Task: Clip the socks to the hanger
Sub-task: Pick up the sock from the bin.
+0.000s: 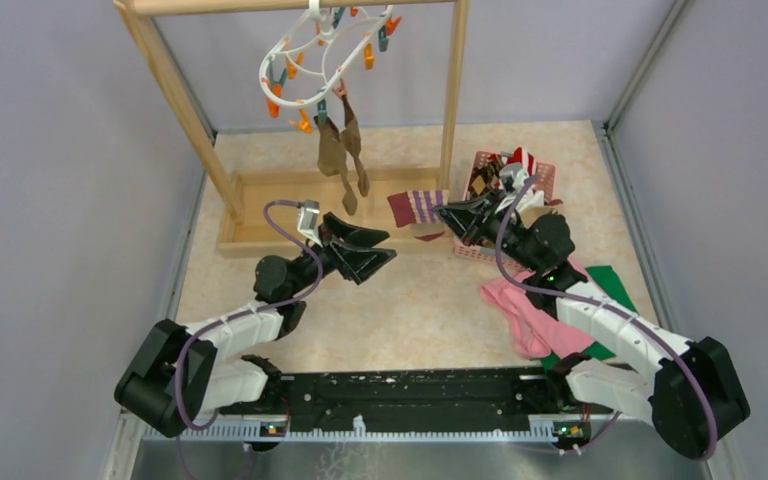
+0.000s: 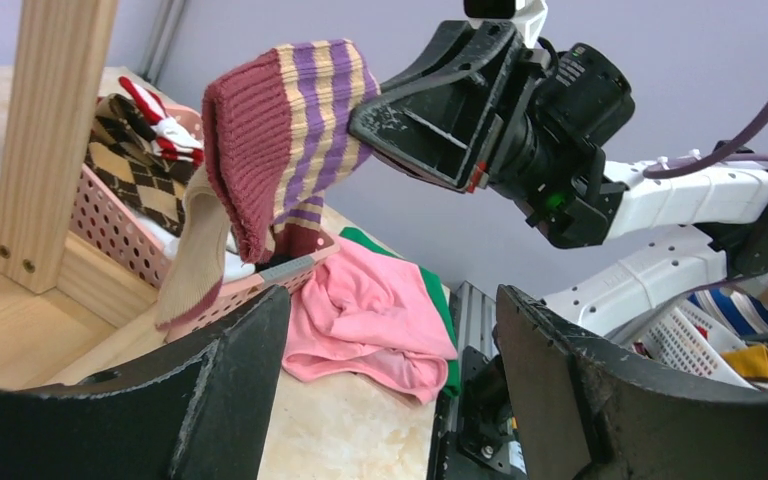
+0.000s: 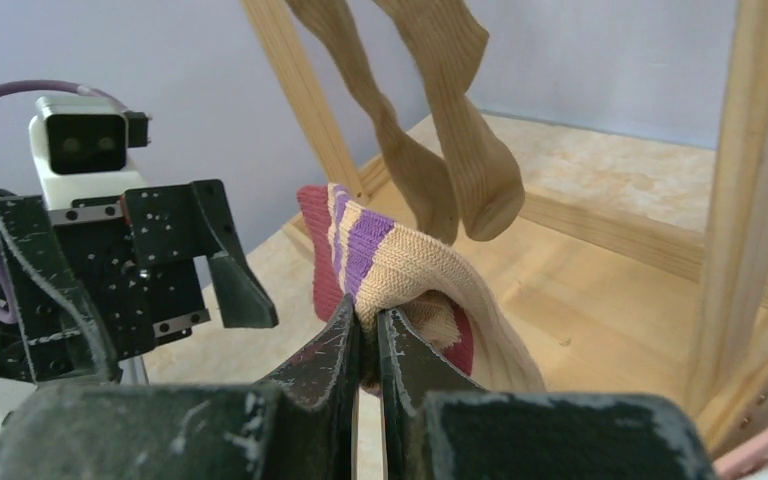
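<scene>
My right gripper [image 1: 452,216] [image 3: 368,318] is shut on a tan sock with a maroon and purple striped cuff [image 1: 417,207] [image 2: 285,140] [image 3: 380,262], held in the air left of the pink basket. My left gripper [image 1: 385,248] [image 2: 395,330] stands open just left of that sock, nothing between its jaws. The white hanger [image 1: 310,62] with orange and teal clips hangs from the wooden rack's top bar. Two olive-brown socks [image 1: 342,155] [image 3: 430,130] hang clipped to it. More socks, one argyle [image 2: 138,170], lie in the basket.
The wooden rack [image 1: 185,105] stands at the back with its base on the table. A pink basket [image 1: 540,180] sits at the right. A pink cloth [image 1: 525,310] [image 2: 365,315] and a green cloth [image 1: 615,285] lie near the right arm.
</scene>
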